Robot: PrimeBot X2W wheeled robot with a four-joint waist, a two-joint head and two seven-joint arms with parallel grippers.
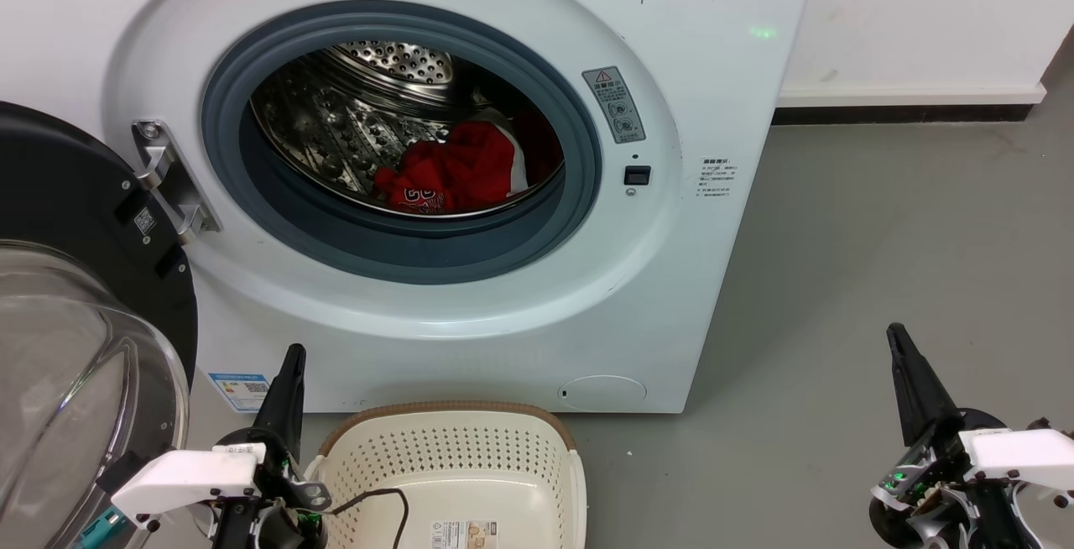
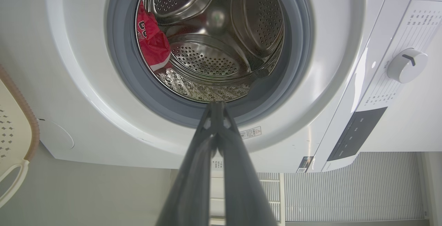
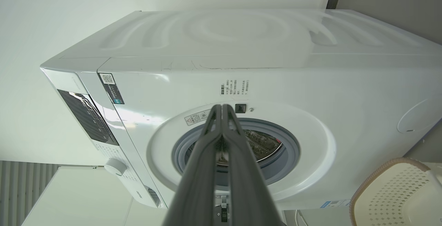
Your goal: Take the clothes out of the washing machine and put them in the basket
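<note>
Closest in, the left gripper (image 1: pixel 291 368) and right gripper (image 1: pixel 910 373) hung empty, fingers pressed together, flanking the basket (image 1: pixel 445 407), while the clothes (image 1: pixel 457 169) lay low inside the washing machine (image 1: pixel 722 70), where a careless reach could catch the rubber ring (image 1: pixel 403 257) or shove them deeper.

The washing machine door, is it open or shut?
Open: the door is swung out to the left on its hinge, and the red clothes show directly inside the drum.

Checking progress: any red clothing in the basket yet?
No, the visible part of the basket holds no fabric; the clothes lie inside the washing machine.
</note>
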